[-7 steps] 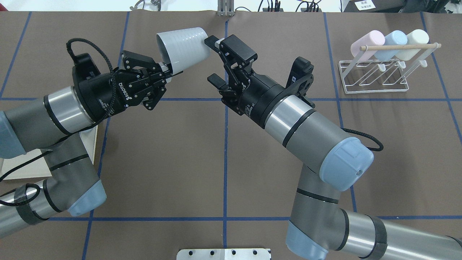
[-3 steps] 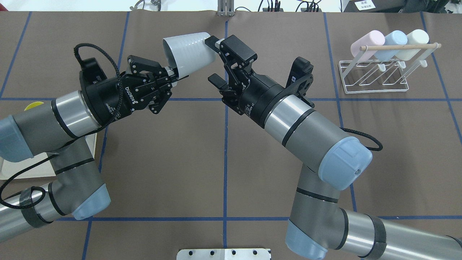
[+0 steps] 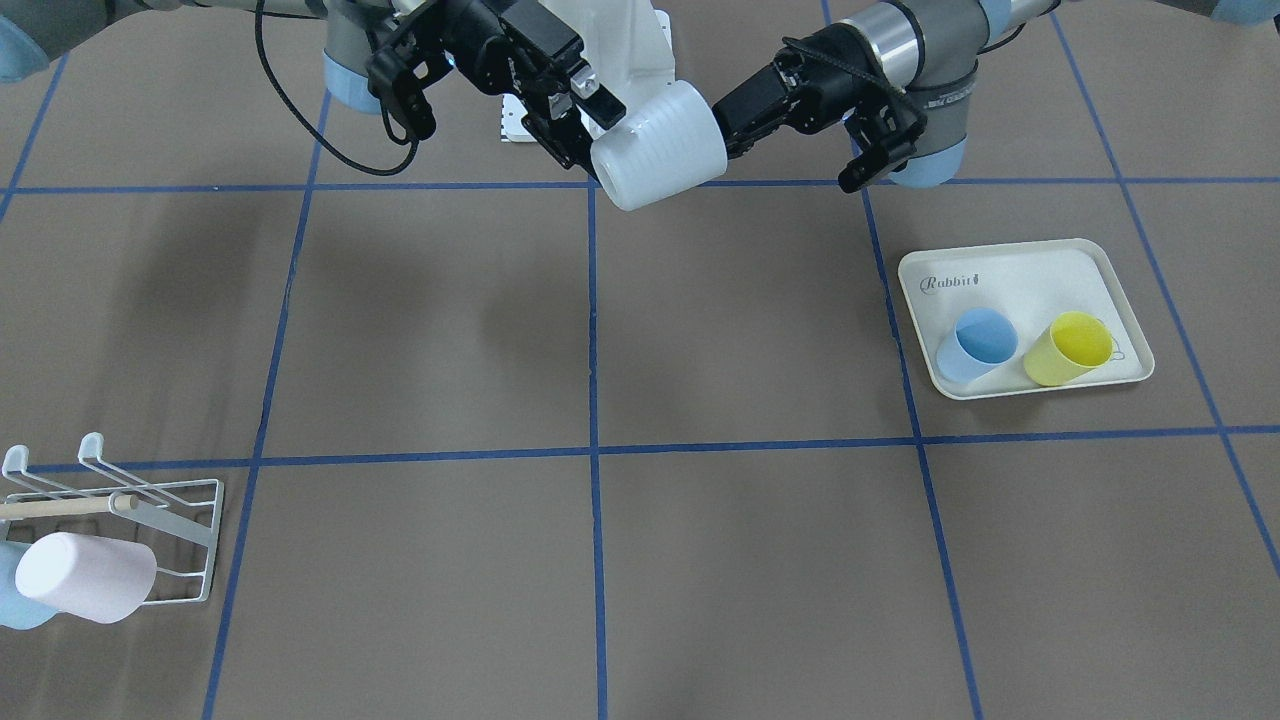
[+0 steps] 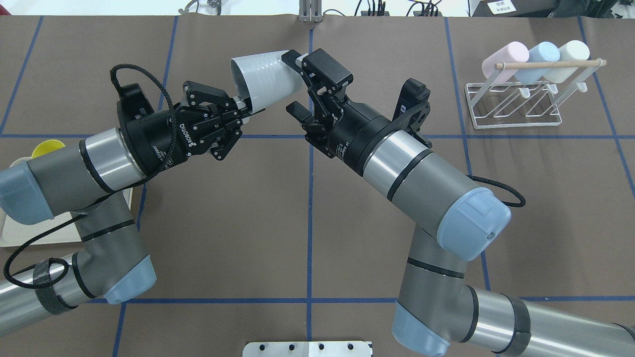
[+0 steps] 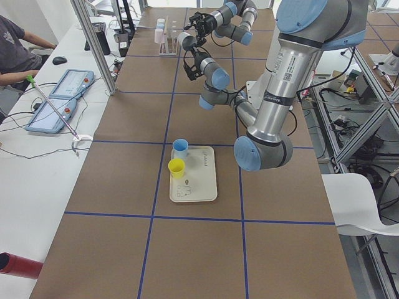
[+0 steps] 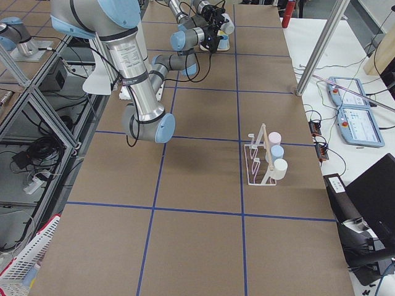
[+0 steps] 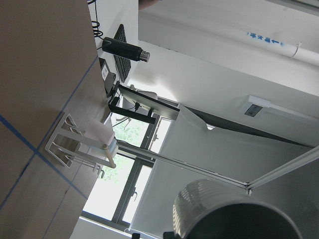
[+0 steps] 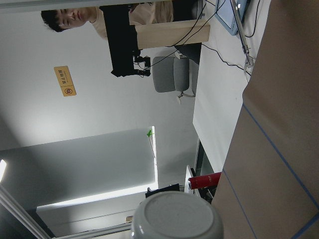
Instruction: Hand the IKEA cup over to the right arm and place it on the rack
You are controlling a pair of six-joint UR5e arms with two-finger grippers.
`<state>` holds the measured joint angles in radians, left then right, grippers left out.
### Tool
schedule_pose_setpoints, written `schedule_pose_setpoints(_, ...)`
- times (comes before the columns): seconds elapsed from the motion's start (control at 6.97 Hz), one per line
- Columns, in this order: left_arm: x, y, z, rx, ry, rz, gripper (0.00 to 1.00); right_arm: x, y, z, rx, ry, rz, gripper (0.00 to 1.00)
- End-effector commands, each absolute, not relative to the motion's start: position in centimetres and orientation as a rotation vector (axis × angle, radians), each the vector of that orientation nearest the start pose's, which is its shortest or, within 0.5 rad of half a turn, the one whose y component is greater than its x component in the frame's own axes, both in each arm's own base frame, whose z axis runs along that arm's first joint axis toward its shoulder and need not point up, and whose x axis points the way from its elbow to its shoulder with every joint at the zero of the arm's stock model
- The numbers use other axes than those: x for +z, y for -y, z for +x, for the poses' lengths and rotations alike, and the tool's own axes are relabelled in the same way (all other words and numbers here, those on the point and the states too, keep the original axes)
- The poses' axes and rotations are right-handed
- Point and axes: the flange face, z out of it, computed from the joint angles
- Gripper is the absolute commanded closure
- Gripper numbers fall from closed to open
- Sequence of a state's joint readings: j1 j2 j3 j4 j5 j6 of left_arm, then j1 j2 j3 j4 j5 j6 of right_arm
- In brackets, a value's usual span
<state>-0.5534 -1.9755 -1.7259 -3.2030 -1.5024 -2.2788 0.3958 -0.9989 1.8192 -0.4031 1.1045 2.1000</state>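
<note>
Front view: the cup (image 3: 660, 145), white and ribbed, lies sideways in the air, well apart from the rack (image 3: 120, 500). Overhead: left gripper (image 4: 243, 105) pinches its rim; right gripper (image 4: 292, 82) is spread, seemingly around its base.

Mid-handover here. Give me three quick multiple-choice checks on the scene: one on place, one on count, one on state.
1. Where is the white cup?
A. in the tray
B. in the air between the two grippers
C. standing on the table

2. How many cups are on the rack?
A. one
B. three
C. five

3. The right gripper is:
A. open
B. shut on the cup
C. out of view

Answers:
1 B: the left gripper pinches its rim above the table.
2 B: a pink cup, a blue cup and a cream cup.
3 A: its fingers stand wide apart around the cup's base.
</note>
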Motion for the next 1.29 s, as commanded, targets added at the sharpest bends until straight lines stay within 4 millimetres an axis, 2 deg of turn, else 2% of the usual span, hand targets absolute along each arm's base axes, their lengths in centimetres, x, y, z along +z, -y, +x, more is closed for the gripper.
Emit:
schedule_pose_setpoints(0.0,19.4,38.51,38.6,-0.785,-2.323,-0.15,1.0,10.7,37.25,-42.97,1.043,2.088,0.182,0.01)
schedule_pose_setpoints(0.86,19.35,38.34,38.76,-0.785,-2.322,-0.149,1.0,10.83,37.28,-43.04,1.044,2.085,0.183,0.04)
schedule_pose_setpoints(1.0,19.35,38.4,38.73,-0.784,-2.32,-0.146,1.0,10.83,37.28,-43.04,1.044,2.085,0.183,0.16)
schedule_pose_setpoints(1.15,19.35,38.37,38.77,-0.779,-2.317,-0.147,0.99,10.83,37.28,-43.04,1.045,2.085,0.181,0.63)
